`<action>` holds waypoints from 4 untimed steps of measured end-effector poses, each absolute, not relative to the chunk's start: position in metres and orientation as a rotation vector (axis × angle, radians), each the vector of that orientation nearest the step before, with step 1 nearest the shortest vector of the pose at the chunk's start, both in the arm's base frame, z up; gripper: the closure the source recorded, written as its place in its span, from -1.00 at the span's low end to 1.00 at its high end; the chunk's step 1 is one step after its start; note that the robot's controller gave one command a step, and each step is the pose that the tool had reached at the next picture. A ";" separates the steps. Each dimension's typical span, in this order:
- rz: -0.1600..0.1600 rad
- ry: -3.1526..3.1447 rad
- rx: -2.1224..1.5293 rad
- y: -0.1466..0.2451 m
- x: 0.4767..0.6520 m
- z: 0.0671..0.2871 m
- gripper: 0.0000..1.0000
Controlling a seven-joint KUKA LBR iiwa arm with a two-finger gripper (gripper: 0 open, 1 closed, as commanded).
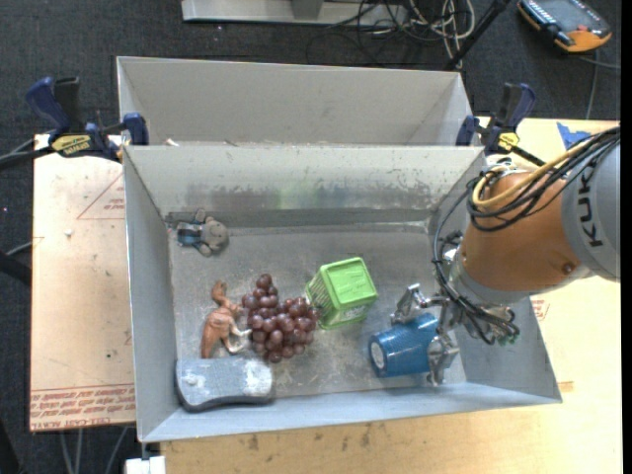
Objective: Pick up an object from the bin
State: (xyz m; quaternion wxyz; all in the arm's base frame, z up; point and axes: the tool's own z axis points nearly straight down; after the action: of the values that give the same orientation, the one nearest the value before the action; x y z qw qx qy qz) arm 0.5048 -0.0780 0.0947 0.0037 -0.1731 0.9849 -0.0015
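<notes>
My gripper is low in the bin's front right part, over the right end of a blue cup that lies on its side. One finger stands just behind the cup and the other at its front edge, so the cup's end sits between them. The jaws are spread wide and look open. A green cube-shaped block lies just left of the cup, a little farther back.
A bunch of dark purple grapes, a brown toy animal and a grey flat piece lie at the front left. A small blue-grey thing rests near the back left wall. The orange wrist cover and cables hang over the right wall.
</notes>
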 end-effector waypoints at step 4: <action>-0.044 3.027 -0.538 -0.084 0.500 0.097 1.00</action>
State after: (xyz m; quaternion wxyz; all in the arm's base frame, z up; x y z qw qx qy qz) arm 0.4997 -0.0844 0.0971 0.0332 -0.1749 0.9839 -0.0143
